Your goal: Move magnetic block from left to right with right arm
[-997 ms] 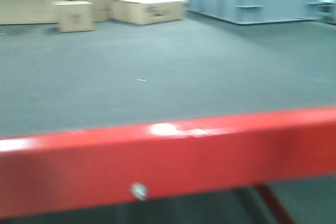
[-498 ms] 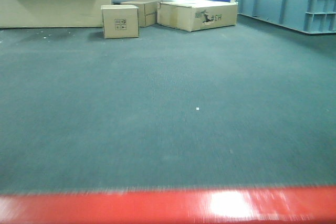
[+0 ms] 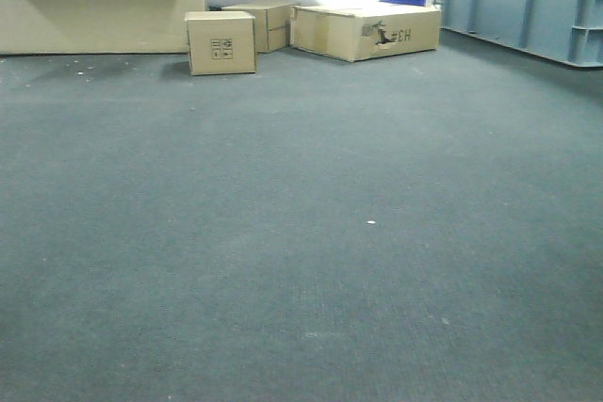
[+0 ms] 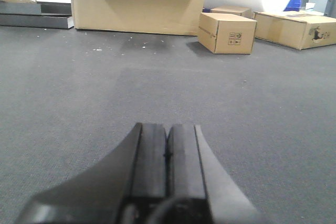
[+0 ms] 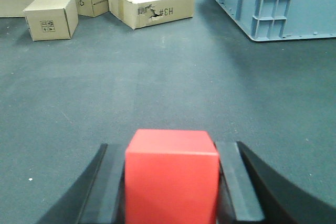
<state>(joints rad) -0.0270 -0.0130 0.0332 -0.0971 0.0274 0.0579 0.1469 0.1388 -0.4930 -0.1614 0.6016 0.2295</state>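
- The magnetic block (image 5: 171, 177) is clamped between the two dark fingers of the right gripper (image 5: 171, 149). Its lower part is cut off by the frame edge, so it cannot be told whether it touches the grey carpet (image 5: 157, 77).
- The left gripper (image 4: 168, 132) has its pads pressed together, holding nothing.
- Cardboard boxes (image 3: 221, 42) stand well behind.
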